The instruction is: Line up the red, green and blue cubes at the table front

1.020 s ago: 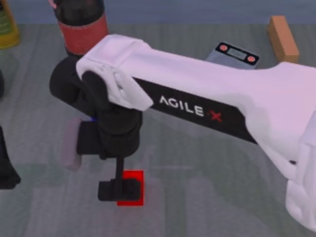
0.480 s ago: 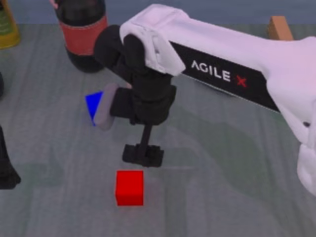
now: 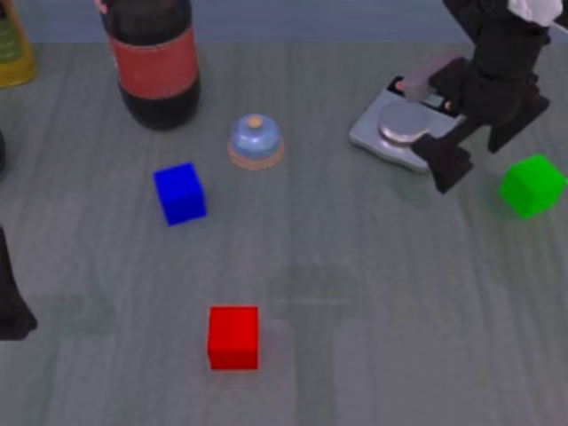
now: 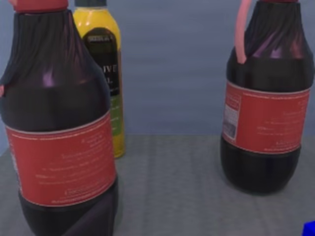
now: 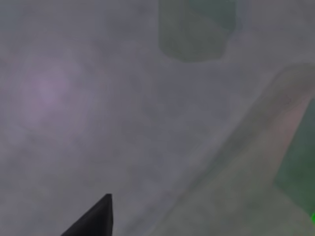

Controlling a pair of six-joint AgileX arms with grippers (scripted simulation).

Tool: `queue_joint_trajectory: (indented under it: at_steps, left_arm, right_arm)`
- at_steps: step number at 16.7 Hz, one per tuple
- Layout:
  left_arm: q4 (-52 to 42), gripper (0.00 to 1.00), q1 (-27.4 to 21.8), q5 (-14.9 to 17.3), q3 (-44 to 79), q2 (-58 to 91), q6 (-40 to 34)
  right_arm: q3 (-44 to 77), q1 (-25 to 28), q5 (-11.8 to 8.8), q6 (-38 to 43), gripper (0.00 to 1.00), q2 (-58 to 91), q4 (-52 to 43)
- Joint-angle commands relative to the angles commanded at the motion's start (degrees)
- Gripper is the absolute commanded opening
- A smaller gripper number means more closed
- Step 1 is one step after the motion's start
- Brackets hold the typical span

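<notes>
The red cube (image 3: 232,337) rests alone near the table (image 3: 373,293) front, left of centre. The blue cube (image 3: 179,193) sits farther back and to the left; a corner of this blue cube (image 4: 310,229) shows in the left wrist view. The green cube (image 3: 531,185) lies at the right edge. My right gripper (image 3: 479,140) hangs open and empty above the scale, just left of and behind the green cube, touching no cube. One dark fingertip (image 5: 98,216) shows in the right wrist view. My left arm (image 3: 11,302) is parked at the left edge.
A cola bottle (image 3: 151,62) and a yellow bottle (image 3: 12,44) stand at the back left. A service bell (image 3: 256,140) sits behind the blue cube, and a grey kitchen scale (image 3: 390,129) lies under my right gripper. The left wrist view shows a second cola bottle (image 4: 59,123).
My right gripper let go of the red cube, rose and swung to the back right toward the green cube. The blue cube, bell and scale came into view. The red cube has stayed put.
</notes>
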Motion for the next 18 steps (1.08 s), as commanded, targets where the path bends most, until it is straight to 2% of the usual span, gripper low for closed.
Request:
queue_joint_trajectory:
  at_steps: [3,5,12,18]
  left_arm:
    - [0.0,1.00,0.0,0.0,0.0,0.0,0.0]
    - [0.0,1.00,0.0,0.0,0.0,0.0,0.0]
    - [0.0,1.00,0.0,0.0,0.0,0.0,0.0]
    - [0.0,1.00,0.0,0.0,0.0,0.0,0.0]
  right_arm:
    - [-0.6,-8.3,0.1,1.8,1.00,-0.6,0.8]
    - [-0.8,-10.8,0.1,2.5,1.00,-0.9,1.1]
    - [-1.4,-11.1,0.1,2.6,1.00,-0.5,2.1]
    - [-10.1,-11.1,0.2,2.7,1.00,2.7,14.3]
